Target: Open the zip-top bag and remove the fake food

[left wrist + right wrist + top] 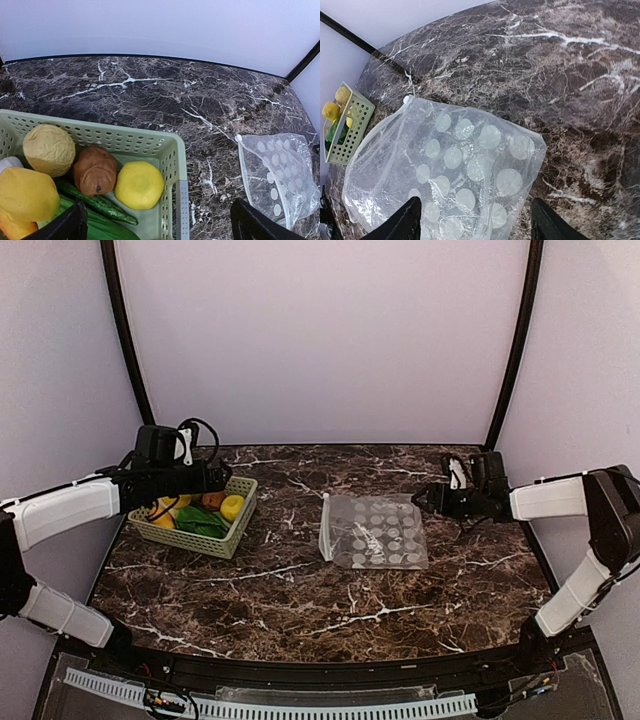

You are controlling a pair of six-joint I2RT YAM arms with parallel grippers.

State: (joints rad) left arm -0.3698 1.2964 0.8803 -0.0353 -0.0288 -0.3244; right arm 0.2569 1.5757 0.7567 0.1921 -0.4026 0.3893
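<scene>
While zip-top bag [375,531] lies mid table [300,590], basket [190,538] near left edge

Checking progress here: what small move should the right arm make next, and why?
Probably draw the right gripper back: its jaws stand open, the zip-top bag lies flat and looks empty, and the fake food sits in the basket.

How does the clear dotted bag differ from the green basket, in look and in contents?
The bag is clear, soft and printed with pale dots; the basket is pale green, stiff and slotted. The bag lies flat with no food visible inside; the basket has upright walls and holds the toy food. The bag lies near the middle; the basket sits at the left. Both rest on the marble table.
</scene>
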